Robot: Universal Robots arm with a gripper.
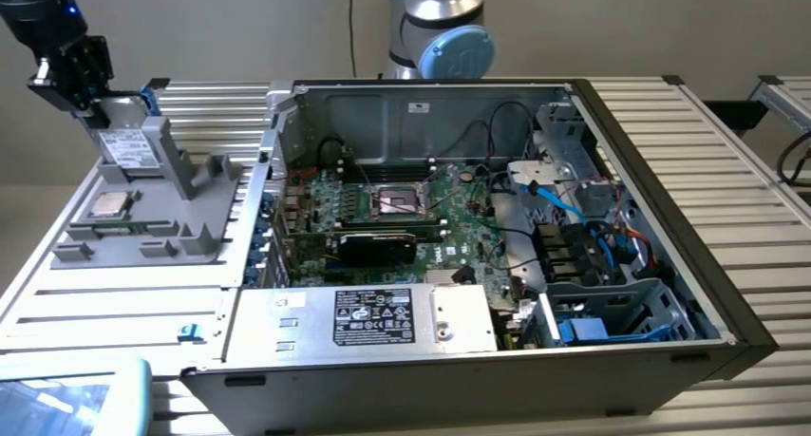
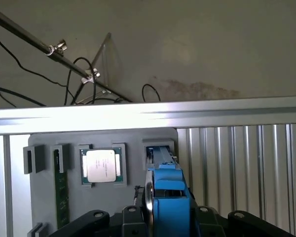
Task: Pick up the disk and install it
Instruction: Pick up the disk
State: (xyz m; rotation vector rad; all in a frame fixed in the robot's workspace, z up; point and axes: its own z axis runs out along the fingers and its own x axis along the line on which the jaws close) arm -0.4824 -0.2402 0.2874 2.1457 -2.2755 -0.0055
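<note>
The gripper (image 1: 91,104) is right above the grey holder (image 1: 190,184), over the holder's far corner. Its two black fingers are closed on the disk (image 1: 125,149), one on each side. The disk stands up on its edge. Its white label faces out, and its low end is down by a slot in the holder. I cannot tell if that end sits in the slot or hangs just above it.

In the wrist view, the gripper (image 2: 166,217) has the disk's blue frame (image 2: 167,192) pinched between its fingers (image 2: 133,222). The thin edge of the disk (image 2: 160,155) runs from the gripper down to the holder (image 2: 133,140).

A small square chip (image 1: 104,206) lies flat in its own pocket on the holder, near the disk. In the wrist view the chip (image 2: 101,165) is one pocket over from the disk's slot. A long green stick (image 2: 60,190) lies in a groove of the holder, on the other side of the chip from the disk.

The holder rests on a table of metal slats (image 1: 709,142). An open computer case (image 1: 685,265) sits just beside the holder, on the exterior view's right. Inside the case are a green board (image 1: 380,194), some blue cables (image 1: 564,203) and a big silver box (image 1: 380,317) with a black label. The disk is at the holder, outside the case. The robot arm's base (image 1: 438,37) stands past the case, well apart from the holder.
</note>
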